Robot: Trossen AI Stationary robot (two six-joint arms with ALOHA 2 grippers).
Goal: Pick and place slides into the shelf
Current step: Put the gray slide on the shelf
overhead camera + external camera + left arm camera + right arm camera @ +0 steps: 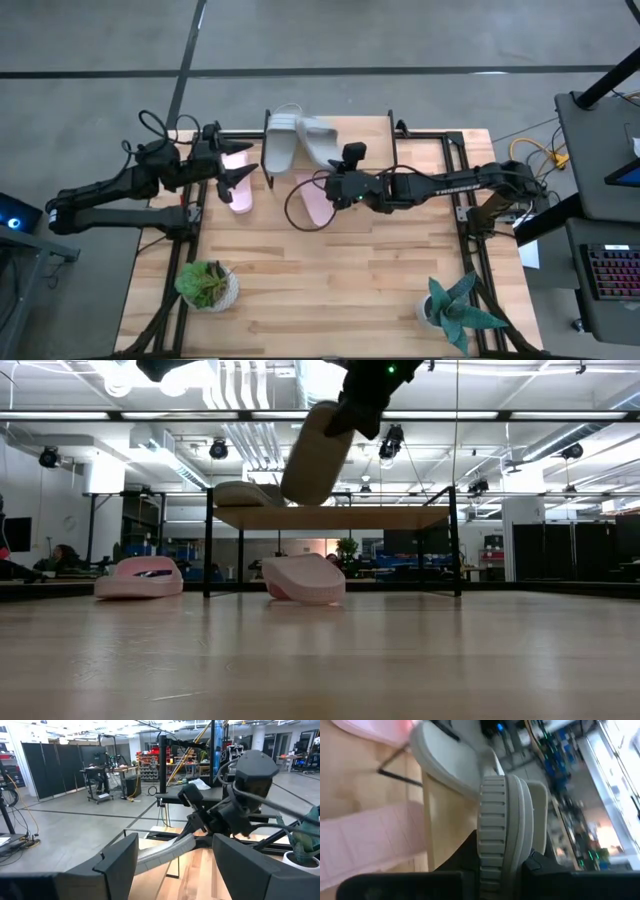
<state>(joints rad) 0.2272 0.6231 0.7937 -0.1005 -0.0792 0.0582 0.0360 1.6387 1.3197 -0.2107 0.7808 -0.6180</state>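
Table (330,290) planks are filling the centre of the high view, with the shelf (400,135) standing along its upper edge. Two dark arms are reaching in from the frame's left and right. One grey slide (280,140) is lying on the shelf top, upper centre. A second grey slide (322,143) is hanging tilted just beside it, above the shelf, clamped by its edge in the right gripper (340,172), whose fingers are closed on the sole. One pink slide (313,203) is sitting mid-frame under that arm; the other pink slide (240,190) is lying left of centre, under the left gripper (238,172), whose fingers are spread apart and holding nothing.
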